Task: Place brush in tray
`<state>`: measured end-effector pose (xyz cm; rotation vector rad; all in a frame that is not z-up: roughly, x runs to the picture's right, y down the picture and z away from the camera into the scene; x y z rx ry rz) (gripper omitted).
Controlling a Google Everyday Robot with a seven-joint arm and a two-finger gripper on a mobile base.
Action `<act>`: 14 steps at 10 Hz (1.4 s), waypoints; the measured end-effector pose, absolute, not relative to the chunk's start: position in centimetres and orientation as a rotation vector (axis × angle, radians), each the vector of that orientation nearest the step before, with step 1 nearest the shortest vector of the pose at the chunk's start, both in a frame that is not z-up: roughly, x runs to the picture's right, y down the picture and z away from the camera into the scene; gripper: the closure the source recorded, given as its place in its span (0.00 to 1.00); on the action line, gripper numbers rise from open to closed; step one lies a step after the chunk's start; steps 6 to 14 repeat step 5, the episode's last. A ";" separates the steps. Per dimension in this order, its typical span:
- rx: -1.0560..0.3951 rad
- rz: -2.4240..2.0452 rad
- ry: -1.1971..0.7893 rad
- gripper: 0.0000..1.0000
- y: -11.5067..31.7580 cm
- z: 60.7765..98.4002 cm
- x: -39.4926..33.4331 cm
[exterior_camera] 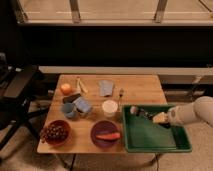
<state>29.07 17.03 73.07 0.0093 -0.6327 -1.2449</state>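
1. A light wooden table (135, 87) stood below a long dark wall, with a black chair (17, 92) just off its left edge.
2. The large rectangular green plastic tray (150, 145) sat at the table's front right corner, its right rim and front rim reaching out to, or a little past, the table's edges.
3. The robot's white arm (197, 112) came in from the right, and the gripper (152, 116) hung over the back part of the tray, inside the rim.
4. The slim black brush (139, 111) was at the gripper, lying across the tray's back left area with its pale end toward the rim; whether it touched the tray floor I could not tell.
5. The front half of the tray floor lay bare and open.
6. Just left of the tray stood a small white cup (109, 107) and a round purple plate (106, 134) holding an orange carrot (107, 135).
7. A small silver fork (120, 93) lay behind the cup, near the tray's back left corner.
8. Farther left were a blue mug (69, 110), a red bowl of dark grapes (55, 132), an orange fruit (65, 89) and a grey-blue cloth (105, 87), all well apart from the tray.
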 end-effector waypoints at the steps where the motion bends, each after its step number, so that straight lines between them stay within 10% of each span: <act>1: 0.007 -1.235 -0.629 0.25 17.1 73.2 29.2; 14: 0.008 -1.238 -0.631 0.25 16.9 73.3 29.0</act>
